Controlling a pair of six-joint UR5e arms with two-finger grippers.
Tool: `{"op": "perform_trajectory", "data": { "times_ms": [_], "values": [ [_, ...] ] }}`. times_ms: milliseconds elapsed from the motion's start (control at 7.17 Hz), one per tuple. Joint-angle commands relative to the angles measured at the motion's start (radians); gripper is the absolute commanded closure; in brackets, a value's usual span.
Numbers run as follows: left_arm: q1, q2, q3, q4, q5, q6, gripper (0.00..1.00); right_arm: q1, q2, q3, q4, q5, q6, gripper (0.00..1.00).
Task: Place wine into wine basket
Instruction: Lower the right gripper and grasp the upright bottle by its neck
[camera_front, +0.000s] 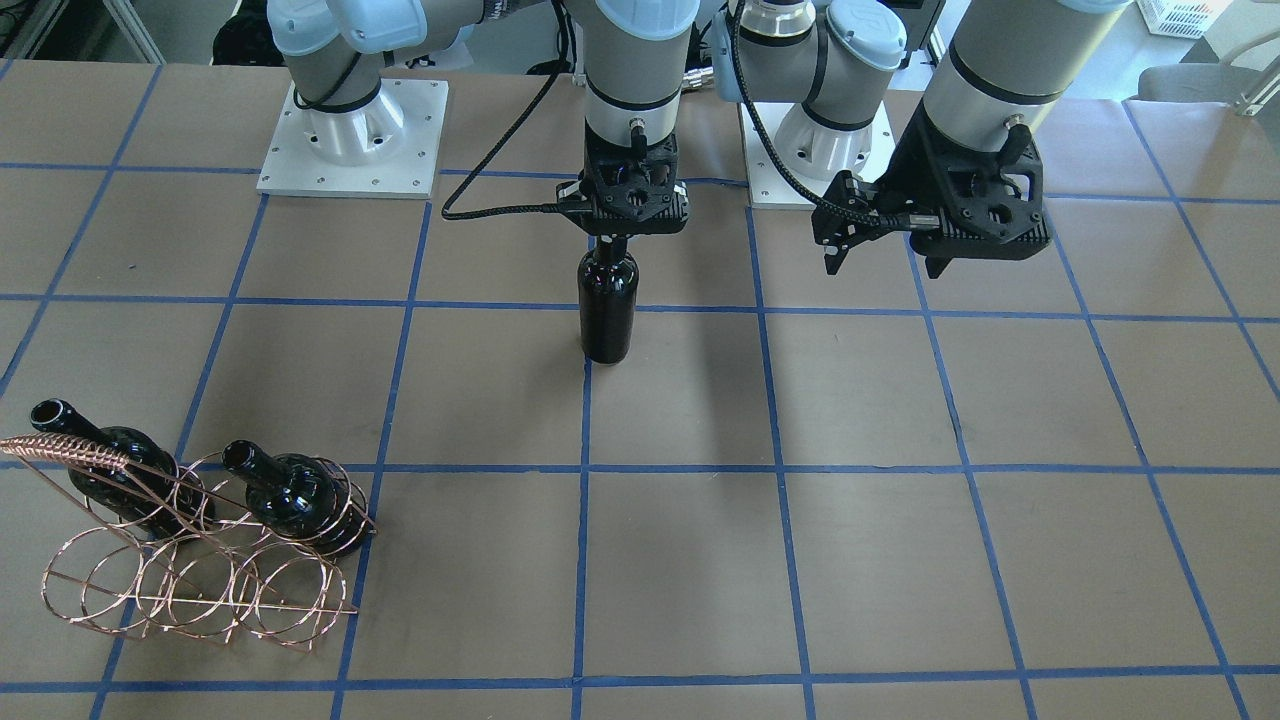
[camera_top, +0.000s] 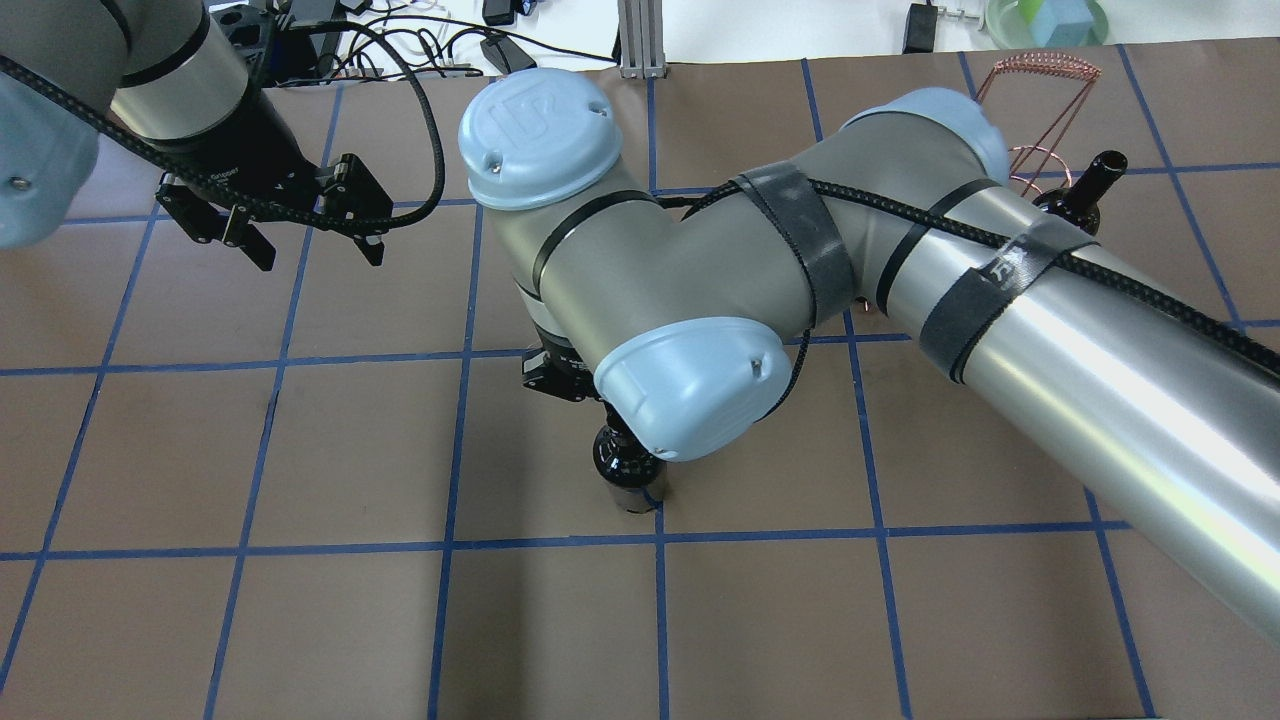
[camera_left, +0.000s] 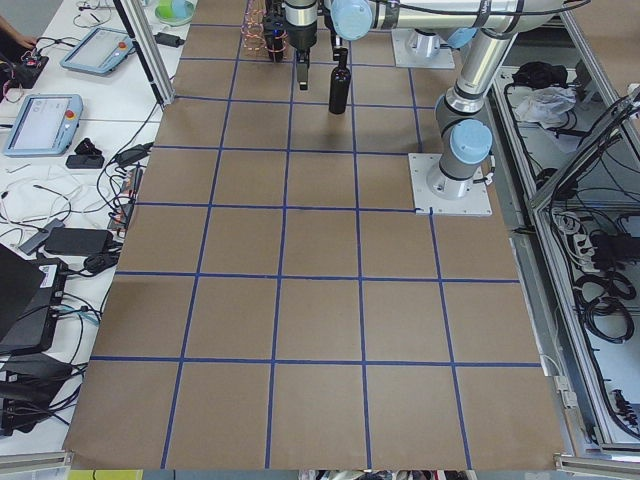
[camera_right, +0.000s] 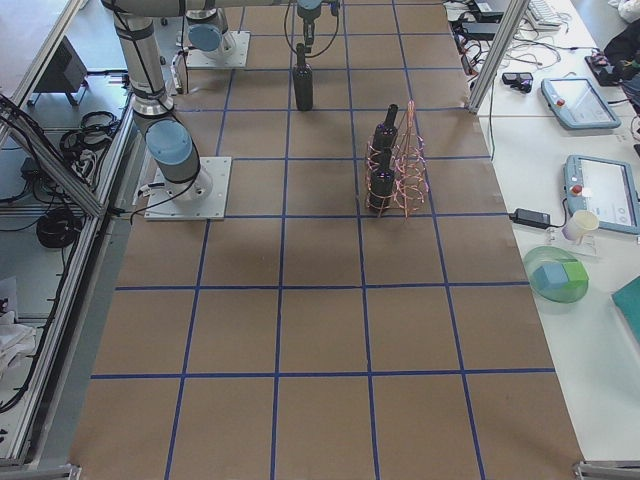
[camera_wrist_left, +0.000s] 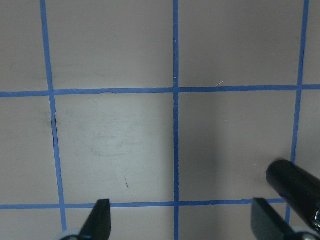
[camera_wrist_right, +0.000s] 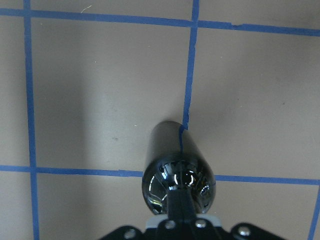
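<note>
My right gripper (camera_front: 608, 245) is shut and empty by the neck of an upright near-black wine bottle (camera_front: 608, 305) at the table's middle; its base is on the surface. The right wrist view looks down on the bottle (camera_wrist_right: 180, 165), as does the overhead view (camera_top: 622, 462). The copper wire wine basket (camera_front: 200, 575) stands far off on my right, with two alike bottles (camera_front: 295, 495) lying in its loops. My left gripper (camera_front: 885, 265) hangs open and empty above the table to the left of the upright bottle; it also shows from overhead (camera_top: 320, 258).
The brown table carries a grid of blue tape lines (camera_front: 780, 468). The two arm base plates (camera_front: 350, 140) sit at the robot's edge. The left wrist view shows bare table between open fingertips (camera_wrist_left: 102, 220) and a dark rounded thing (camera_wrist_left: 295, 187) at its right edge.
</note>
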Motion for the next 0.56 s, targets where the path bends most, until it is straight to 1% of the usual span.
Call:
{"op": "perform_trajectory", "data": {
  "times_ms": [0,140,419],
  "values": [
    [0.0,0.0,0.0,0.0,0.0,0.0,0.0,-0.01,-0.002,-0.006,-0.001,0.021,-0.002,0.24],
    [0.0,0.0,0.0,0.0,0.0,-0.001,0.0,-0.01,-0.002,-0.005,-0.001,0.023,0.0,0.16],
    [-0.002,0.0,0.0,-0.001,0.0,-0.006,0.0,-0.01,-0.002,-0.005,0.015,0.02,0.001,0.05]
  ]
}}
